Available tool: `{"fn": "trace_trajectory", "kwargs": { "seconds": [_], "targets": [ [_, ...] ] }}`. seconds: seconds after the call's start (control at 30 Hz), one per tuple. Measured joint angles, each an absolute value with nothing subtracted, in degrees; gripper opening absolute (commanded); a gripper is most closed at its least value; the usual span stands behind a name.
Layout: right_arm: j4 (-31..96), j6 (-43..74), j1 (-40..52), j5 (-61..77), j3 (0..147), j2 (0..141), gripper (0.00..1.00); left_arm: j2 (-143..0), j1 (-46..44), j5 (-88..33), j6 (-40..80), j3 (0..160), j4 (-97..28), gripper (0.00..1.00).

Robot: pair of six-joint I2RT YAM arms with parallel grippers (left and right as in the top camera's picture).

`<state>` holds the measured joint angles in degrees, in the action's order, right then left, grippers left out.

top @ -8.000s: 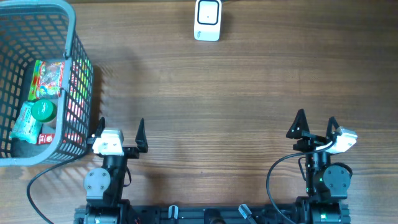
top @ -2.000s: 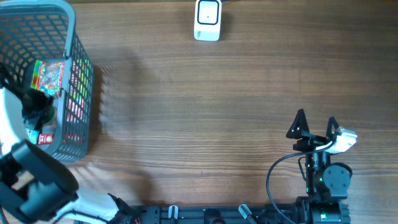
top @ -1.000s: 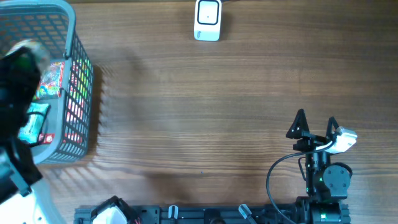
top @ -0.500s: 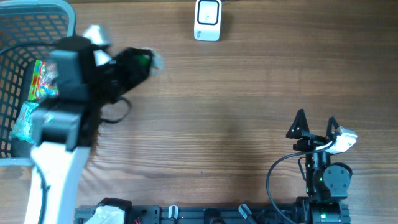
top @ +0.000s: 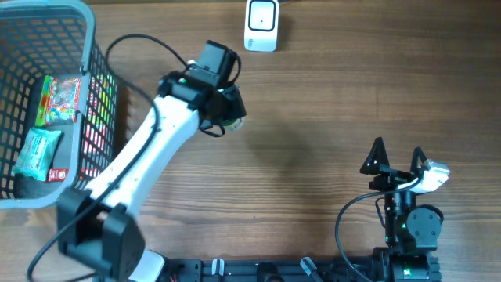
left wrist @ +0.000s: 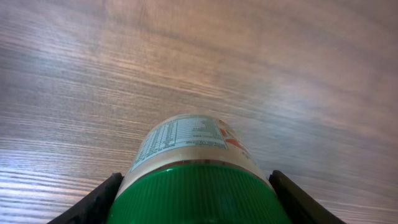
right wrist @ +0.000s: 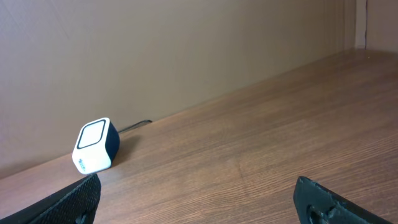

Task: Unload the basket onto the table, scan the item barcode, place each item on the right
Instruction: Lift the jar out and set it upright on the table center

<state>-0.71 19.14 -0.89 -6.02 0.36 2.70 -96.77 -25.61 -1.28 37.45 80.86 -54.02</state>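
The item is a jar with a green ribbed lid and a printed label, and my left gripper is shut on it with a black finger against each side. Seen from overhead, the left gripper hangs over the wood table below and left of the white barcode scanner, and only a sliver of the jar shows under it. My right gripper rests open at the lower right, holding nothing. In its wrist view the right gripper faces the scanner far off.
A grey plastic basket stands at the far left with a colourful packet and a teal packet inside. The scanner's cable runs off the back edge.
The left arm has swung out of the basket and to the right with the jar, from above the basket rim to the table below the scanner. The right arm has stayed still.
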Motion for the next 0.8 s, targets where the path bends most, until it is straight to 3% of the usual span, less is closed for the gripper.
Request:
{"fn": "trace_trajectory", "kwargs": {
  "seconds": [0.4,0.8],
  "targets": [
    [-0.7,19.1,-0.9,-6.0,0.4,2.7,1.0,-109.5,-29.6,-1.1,37.5,80.9,-52.5,0.6],
    [-0.7,19.1,-0.9,-6.0,0.4,2.7,1.0,-113.5,-29.8,-3.6,37.5,81.2,-48.0,0.62]
  ]
}}
